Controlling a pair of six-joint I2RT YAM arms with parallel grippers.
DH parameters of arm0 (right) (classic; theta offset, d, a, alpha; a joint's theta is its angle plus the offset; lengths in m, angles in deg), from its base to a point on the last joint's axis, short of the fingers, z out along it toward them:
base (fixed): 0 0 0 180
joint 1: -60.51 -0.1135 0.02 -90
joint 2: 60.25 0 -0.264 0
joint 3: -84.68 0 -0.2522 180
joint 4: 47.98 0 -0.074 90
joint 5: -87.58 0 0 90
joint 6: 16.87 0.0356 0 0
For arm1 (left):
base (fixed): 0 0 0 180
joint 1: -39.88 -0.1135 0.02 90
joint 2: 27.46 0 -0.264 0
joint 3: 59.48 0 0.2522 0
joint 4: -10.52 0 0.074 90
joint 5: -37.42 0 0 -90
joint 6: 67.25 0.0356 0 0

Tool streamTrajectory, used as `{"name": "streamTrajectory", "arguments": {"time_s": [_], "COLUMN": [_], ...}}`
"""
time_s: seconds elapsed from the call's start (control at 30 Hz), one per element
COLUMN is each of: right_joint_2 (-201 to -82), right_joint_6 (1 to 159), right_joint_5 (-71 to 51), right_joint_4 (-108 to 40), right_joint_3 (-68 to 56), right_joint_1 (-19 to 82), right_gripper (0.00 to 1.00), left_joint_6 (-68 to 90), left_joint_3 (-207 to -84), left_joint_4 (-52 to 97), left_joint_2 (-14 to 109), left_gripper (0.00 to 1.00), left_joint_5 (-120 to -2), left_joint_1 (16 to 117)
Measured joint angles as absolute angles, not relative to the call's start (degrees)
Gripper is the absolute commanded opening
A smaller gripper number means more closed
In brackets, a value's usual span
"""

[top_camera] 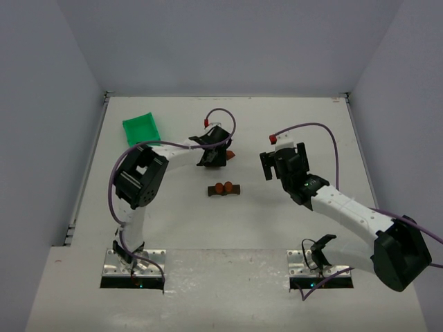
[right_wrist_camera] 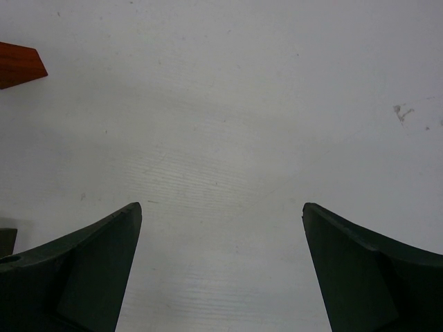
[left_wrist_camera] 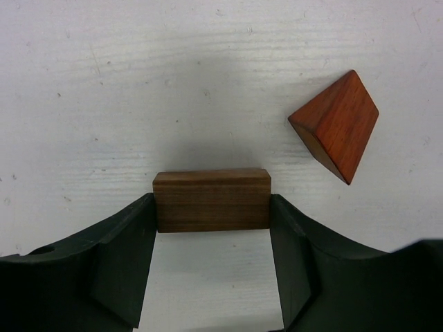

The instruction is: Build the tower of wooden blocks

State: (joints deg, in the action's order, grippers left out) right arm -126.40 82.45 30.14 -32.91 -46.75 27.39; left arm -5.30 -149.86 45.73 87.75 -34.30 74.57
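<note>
Brown block: clamped end to end in left gripper
Red wedge: two o'clock of it, apart
Right gripper: jaws wide apart

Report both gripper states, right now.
Left gripper: closed on the dark brown rectangular wooden block, which sits on the table.
Right gripper: open, holding nothing.
</note>
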Motion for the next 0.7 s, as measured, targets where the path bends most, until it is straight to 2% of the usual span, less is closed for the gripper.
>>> {"name": "streamTrajectory", "arguments": {"time_s": [0.17, 0.47, 0.7], "right_joint_2": [-126.3, -124.4, -121.8], "right_joint_6": [82.7, 83.2, 83.8], "right_joint_5": [29.8, 28.8, 28.0], "right_joint_4": [-33.2, -34.4, -34.8], "right_joint_3": [-47.6, -48.8, -49.5], "right_joint_1": [27.4, 27.4, 27.4], "right_gripper": [0.99, 0.99, 0.99], "left_joint_6": [-8.0, -15.5, -22.6], "left_joint_3": [-149.8, -146.3, -144.3], "left_joint_4": [48.3, 50.8, 56.5], "left_joint_2": [82.7, 66.6, 64.1], "left_gripper": [0.17, 0.19, 0.2], "left_joint_5": [-33.2, -30.0, -27.5], "left_joint_1": [75.4, 80.8, 89.4]}}
